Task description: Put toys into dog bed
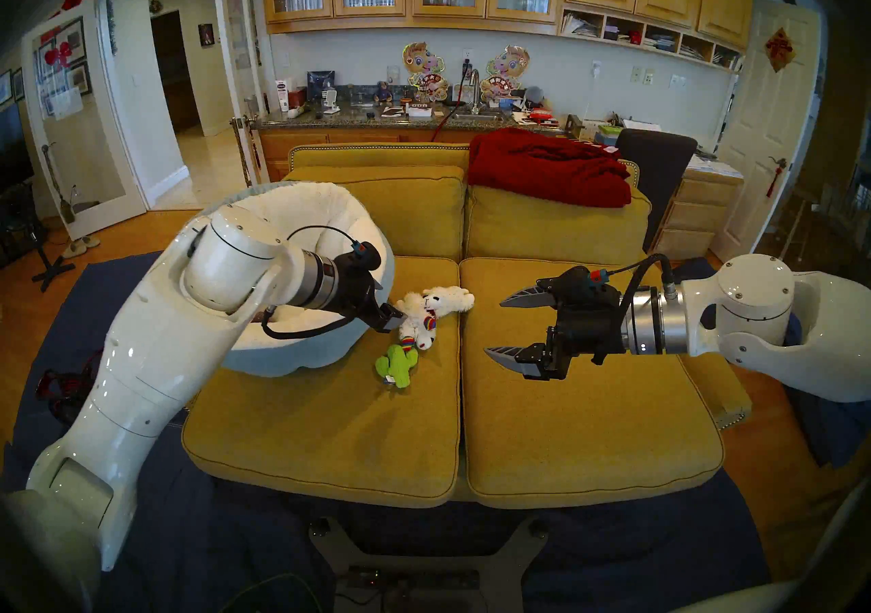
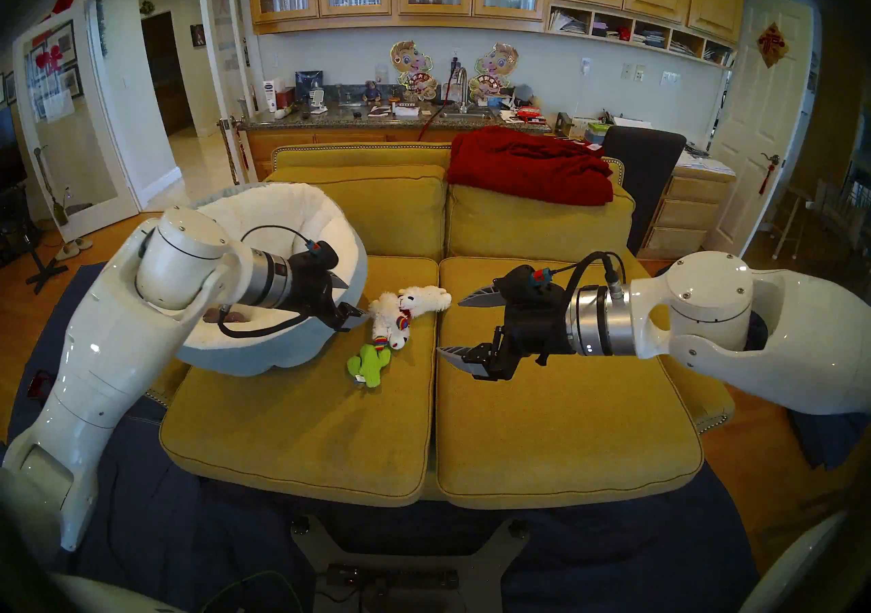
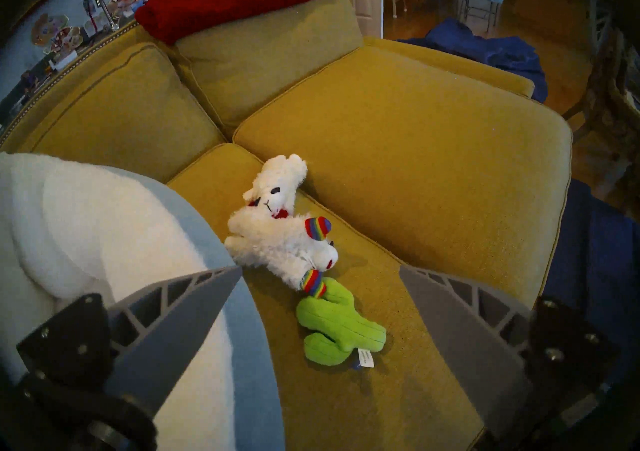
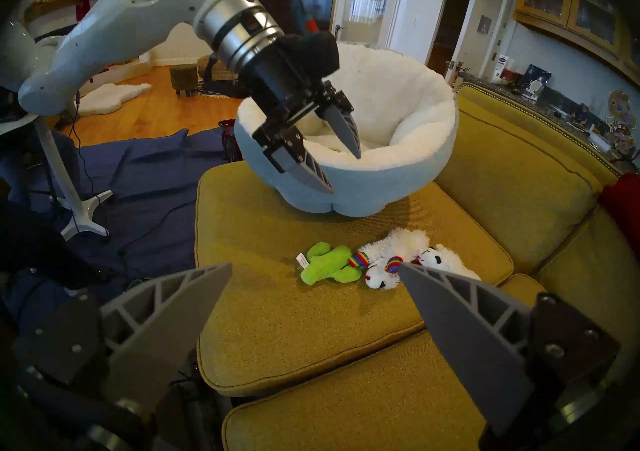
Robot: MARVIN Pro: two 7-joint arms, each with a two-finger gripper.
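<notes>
Beside the dog bed (image 1: 301,353), right of its rim, lie two white lambs (image 1: 436,310) and a green cactus (image 1: 397,364). Left tool (image 4: 341,171) hangs released above them; right tool (image 1: 506,327) released, farther right. Best descend squarely over one lamb's body, clear of the bed's rim.

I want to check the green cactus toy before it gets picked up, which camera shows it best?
The left wrist view: the green cactus lies large and unobstructed between the open fingers, tag visible. The right wrist view shows it whole but smaller. Both head views show it small, beside the dog bed.
</notes>
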